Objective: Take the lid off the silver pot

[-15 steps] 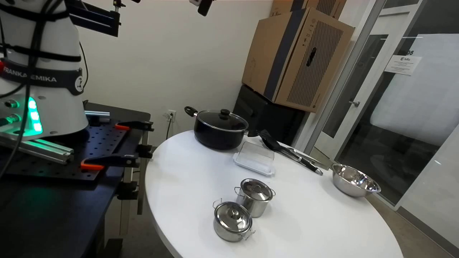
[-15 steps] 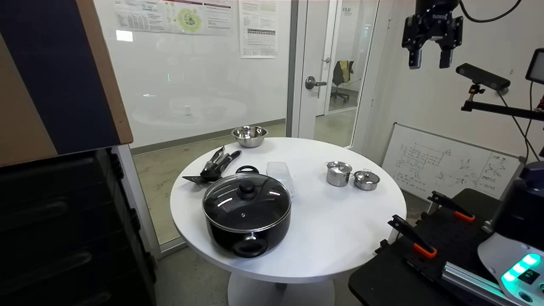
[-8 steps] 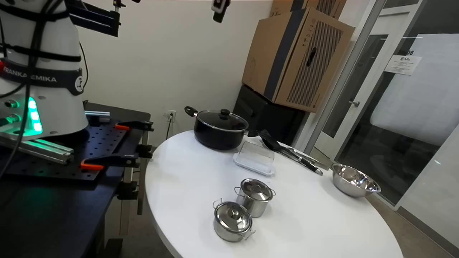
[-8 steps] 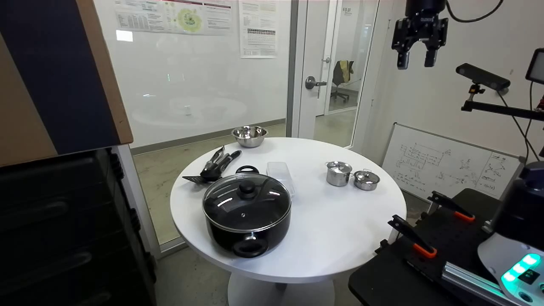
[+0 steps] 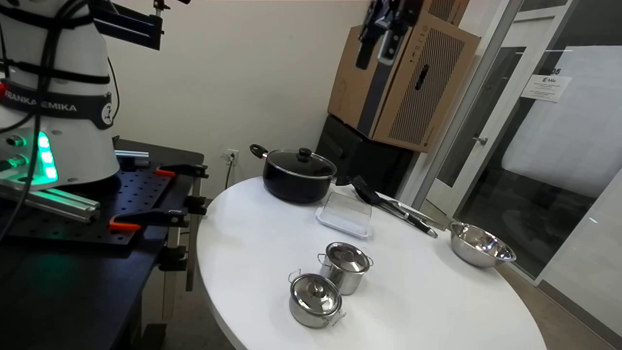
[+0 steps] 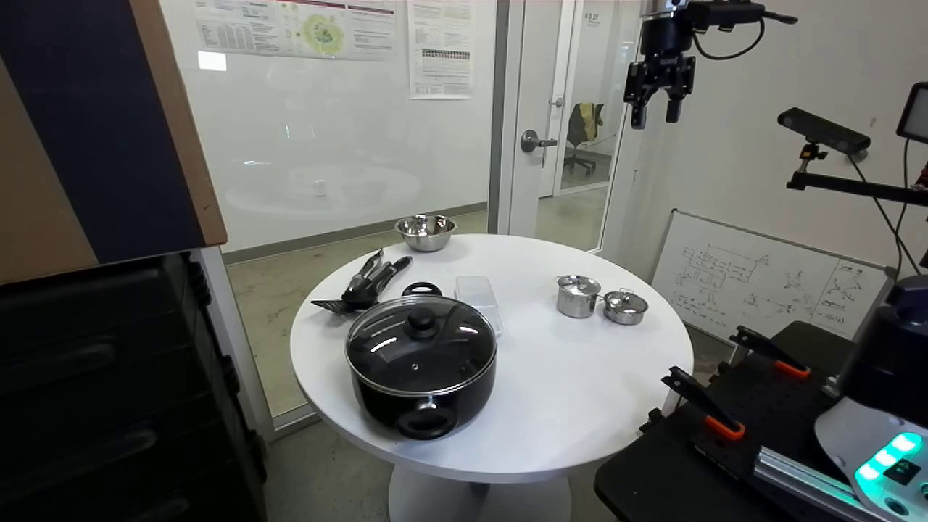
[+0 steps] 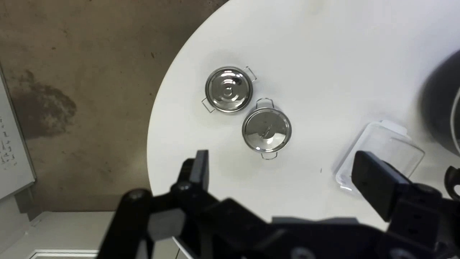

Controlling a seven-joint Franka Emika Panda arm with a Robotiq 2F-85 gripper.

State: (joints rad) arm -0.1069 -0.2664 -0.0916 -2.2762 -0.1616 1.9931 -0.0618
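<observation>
The silver pot (image 5: 344, 283) is a small, narrow, straight-sided steel pot, upright on the white table. Its round shiny lid (image 5: 348, 257) sits on top. In an exterior view I also see the pot (image 6: 577, 301) with the lid (image 6: 578, 283) on it. In the wrist view the lid (image 7: 266, 130) shows from above and covers the pot's body. My gripper (image 6: 655, 122) is open and empty, high above the table; it also shows in an exterior view (image 5: 374, 62). In the wrist view the gripper (image 7: 282, 162) has its fingers wide apart, with the lid showing beyond them, well below.
A wider silver pot (image 5: 313, 311) with its own lid stands right beside the silver pot. A clear plastic container (image 5: 345, 216), a black pot (image 5: 297, 182), utensils (image 5: 388, 206) and a steel bowl (image 5: 481, 248) are also on the round table (image 5: 408, 301).
My open gripper has moved out over the table, entering further into one exterior view and shifting left in the other. The pots and lids have not moved.
</observation>
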